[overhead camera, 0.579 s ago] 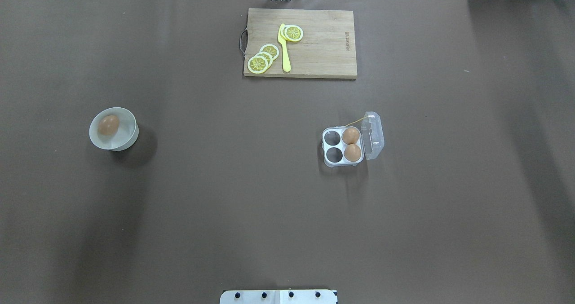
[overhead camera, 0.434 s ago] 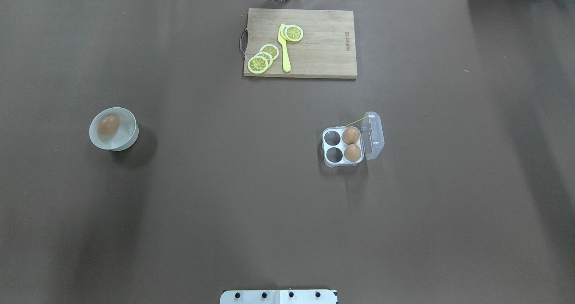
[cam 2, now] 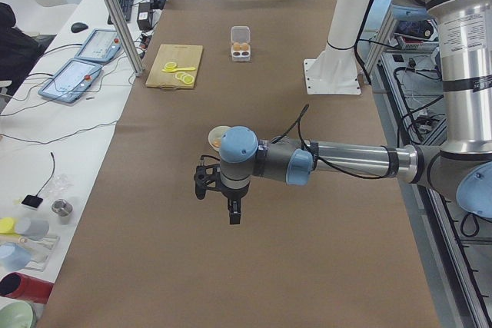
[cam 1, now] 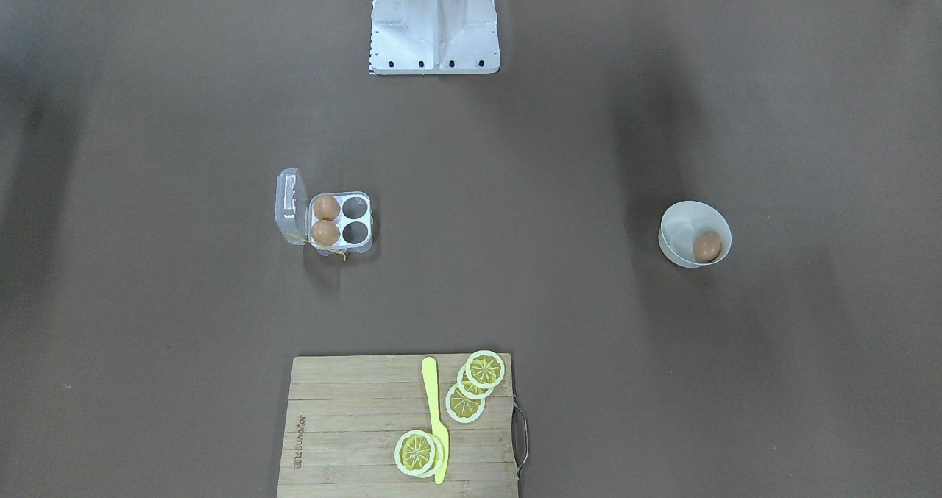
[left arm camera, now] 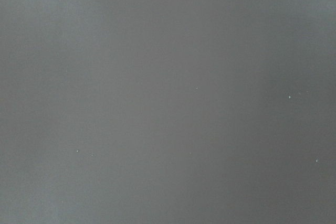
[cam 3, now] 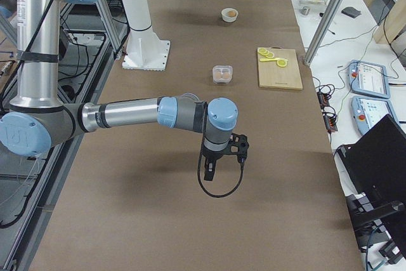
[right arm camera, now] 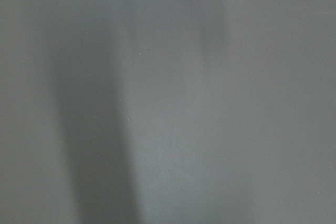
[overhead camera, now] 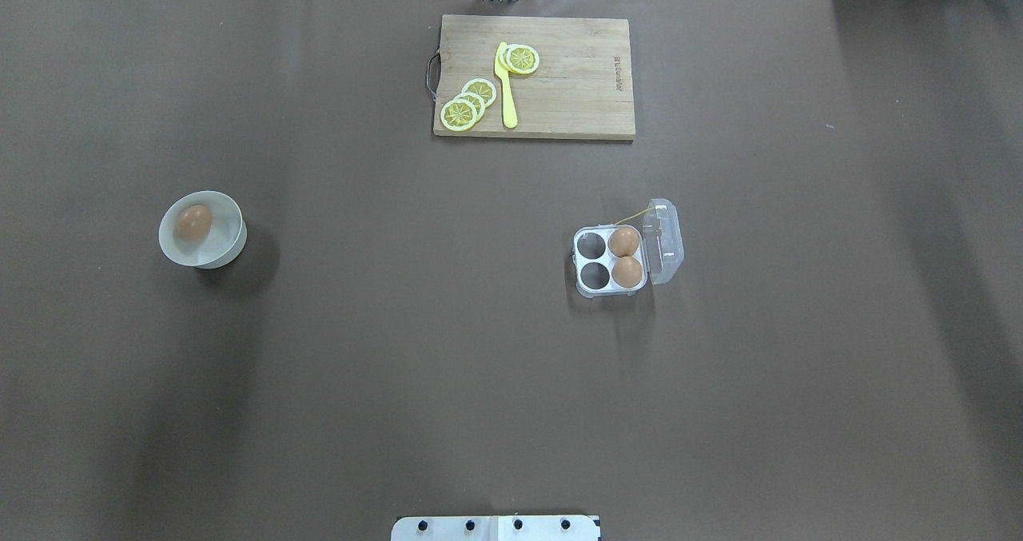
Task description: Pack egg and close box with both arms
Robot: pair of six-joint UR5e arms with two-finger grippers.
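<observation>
Currently egg (overhead camera: 193, 223) in bowl (overhead camera: 229, 242); box (overhead camera: 577, 265) open (half full); left gripper (cam 2: 224, 199), right gripper (cam 3: 212, 169) aloft, finger state indiscernible.

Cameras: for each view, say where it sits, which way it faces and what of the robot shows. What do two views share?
Front-facing: across the table, looking down; only the stand.
Overhead: above the table, looking down; stand's edge.
Left side: table's left end; left arm near.
Right side: opposite end; right arm near.
Left wrist: blank grey, no body.
Right wrist: likewise.
Shared: first two both show box, bowl, cutting board.
</observation>
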